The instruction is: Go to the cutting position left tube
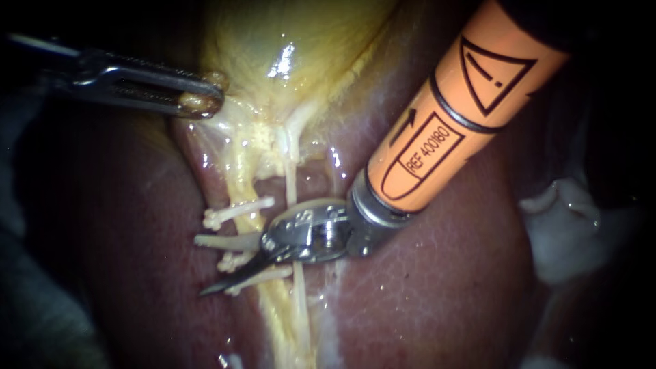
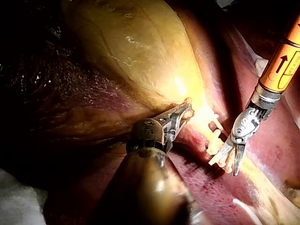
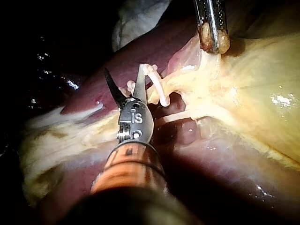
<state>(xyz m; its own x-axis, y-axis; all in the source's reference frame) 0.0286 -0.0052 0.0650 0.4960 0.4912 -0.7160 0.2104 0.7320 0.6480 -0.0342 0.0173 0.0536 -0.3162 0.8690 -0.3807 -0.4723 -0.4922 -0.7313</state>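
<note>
My right instrument (image 1: 217, 268), on an orange shaft, ends in two blades that stand open. They reach across the yellowish left tube (image 1: 244, 183), among several white clips (image 1: 236, 212) on it. One of those clips (image 1: 236, 262) lies in the gap between the blades. The thin pale right tube (image 1: 292, 184) runs just behind the blades' hinge. The open blades (image 3: 124, 70) show beside the clips (image 3: 157, 86) in the right wrist view. My left instrument (image 1: 205, 101) is shut on a fold of the gallbladder (image 1: 287, 41) at its neck and holds it taut, as the left wrist view (image 2: 186, 112) confirms.
Dark red liver (image 1: 437, 287) lies all around the tubes and under my right instrument. White gauze (image 1: 567, 225) sits off to the right of the liver. Yellow fatty tissue (image 1: 283, 321) trails down along the tubes.
</note>
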